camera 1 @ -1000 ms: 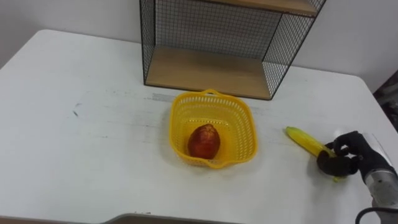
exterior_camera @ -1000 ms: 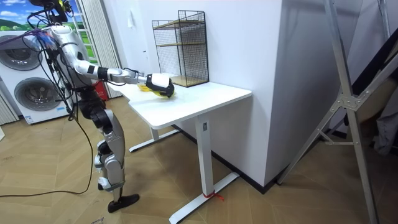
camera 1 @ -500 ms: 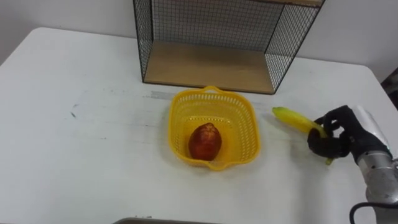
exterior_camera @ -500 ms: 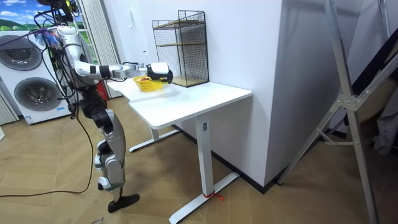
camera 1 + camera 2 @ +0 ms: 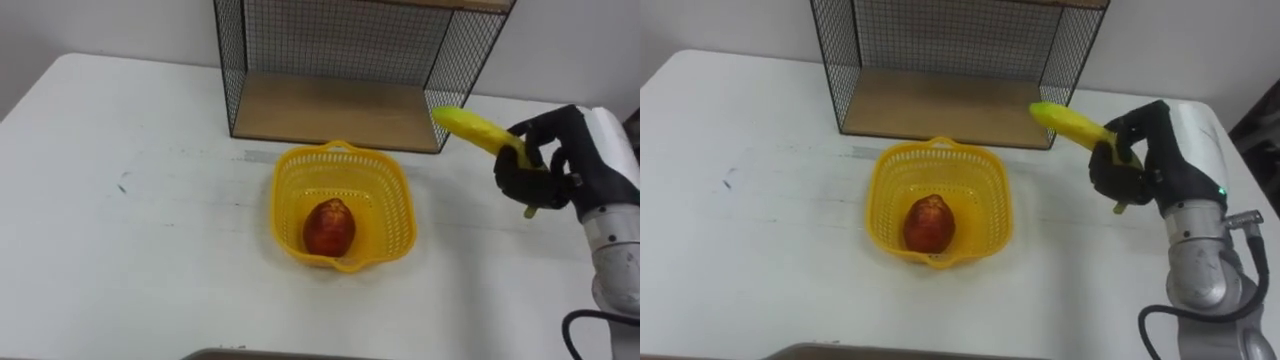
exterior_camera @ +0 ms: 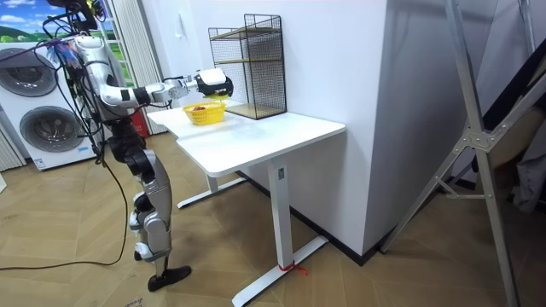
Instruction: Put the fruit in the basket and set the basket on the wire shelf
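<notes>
A yellow plastic basket [image 5: 345, 207] [image 5: 940, 203] [image 6: 204, 113] sits on the white table [image 5: 130, 200] in front of the wire shelf [image 5: 340, 70] [image 5: 940, 65] [image 6: 249, 64]. A red fruit [image 5: 329, 226] [image 5: 928, 222] lies inside the basket. My right hand [image 5: 545, 160] [image 5: 1140, 155] [image 6: 213, 83] is shut on a yellow banana [image 5: 475, 129] [image 5: 1072, 124], held in the air to the right of the basket and above table level. The banana's tip points left toward the shelf's front right corner.
The shelf has a wooden bottom board [image 5: 330, 112] and black mesh walls, right behind the basket. In the room view I stand at the table's end, with washing machines [image 6: 43, 119] behind me and a metal frame [image 6: 486, 145] at the room view's right.
My right hand has lifted the banana off the table and carried it up and toward the shelf and basket. The basket and the red fruit have stayed put.
</notes>
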You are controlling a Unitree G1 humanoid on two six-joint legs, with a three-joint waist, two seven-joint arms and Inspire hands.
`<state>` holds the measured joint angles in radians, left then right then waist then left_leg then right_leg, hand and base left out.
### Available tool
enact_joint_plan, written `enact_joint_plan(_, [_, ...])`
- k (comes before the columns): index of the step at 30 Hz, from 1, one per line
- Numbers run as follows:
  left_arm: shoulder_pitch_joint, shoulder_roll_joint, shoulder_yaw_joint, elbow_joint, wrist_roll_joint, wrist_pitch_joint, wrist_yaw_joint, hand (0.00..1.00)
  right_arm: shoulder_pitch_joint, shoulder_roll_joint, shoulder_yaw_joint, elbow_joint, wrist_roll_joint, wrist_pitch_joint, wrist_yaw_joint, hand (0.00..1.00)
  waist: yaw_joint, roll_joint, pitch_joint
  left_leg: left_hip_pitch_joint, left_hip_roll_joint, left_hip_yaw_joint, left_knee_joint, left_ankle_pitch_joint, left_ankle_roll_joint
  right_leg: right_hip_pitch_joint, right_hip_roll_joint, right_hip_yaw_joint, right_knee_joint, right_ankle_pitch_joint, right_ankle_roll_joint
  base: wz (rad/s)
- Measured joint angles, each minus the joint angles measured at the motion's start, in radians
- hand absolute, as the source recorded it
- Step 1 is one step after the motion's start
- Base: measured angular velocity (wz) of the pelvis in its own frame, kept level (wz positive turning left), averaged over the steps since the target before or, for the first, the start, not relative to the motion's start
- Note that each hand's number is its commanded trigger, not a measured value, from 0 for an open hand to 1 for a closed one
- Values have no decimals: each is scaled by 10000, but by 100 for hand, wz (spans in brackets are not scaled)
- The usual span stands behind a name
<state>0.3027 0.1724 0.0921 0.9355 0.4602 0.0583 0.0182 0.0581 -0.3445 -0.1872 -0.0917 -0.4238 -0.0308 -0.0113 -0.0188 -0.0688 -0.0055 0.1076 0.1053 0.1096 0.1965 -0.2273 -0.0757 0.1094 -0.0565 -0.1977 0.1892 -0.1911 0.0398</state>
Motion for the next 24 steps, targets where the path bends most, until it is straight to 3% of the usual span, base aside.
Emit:
enact_joint_plan(4, [-3,17,2,10,12,1,-57,0,0,0,140,-454,128,11,59,100,42,-76,56,27,-1,44,3,0,0,13,-1,21,0,0,1,-2])
enact_joint_plan(11, [-78,27,17,-3,13,1,-64,0,-2,0,209,-1351,-6,-6,345,100,255,-122,67,-132,0,92,18,0,0,-142,1,49,-19,0,0,0])
enact_joint_plan(14, [-185,46,-25,0,-197,1,-19,0,-3,1,746,-1607,-173,9,472,100,286,-145,58,-232,9,90,9,0,0,-236,9,54,-8,2,-2,0])
enact_joint_plan(17, [-302,145,-314,0,-323,-1,6,0,-3,3,1187,-1610,-177,80,767,100,303,-196,120,-298,11,88,6,0,0,-290,11,52,-10,7,-5,0])
enact_joint_plan(24, [-449,368,-883,95,-335,-2,-1,0,-3,13,1761,-1762,-426,106,1015,100,503,-212,113,-306,15,82,-6,0,0,-299,11,33,-24,7,-5,0])
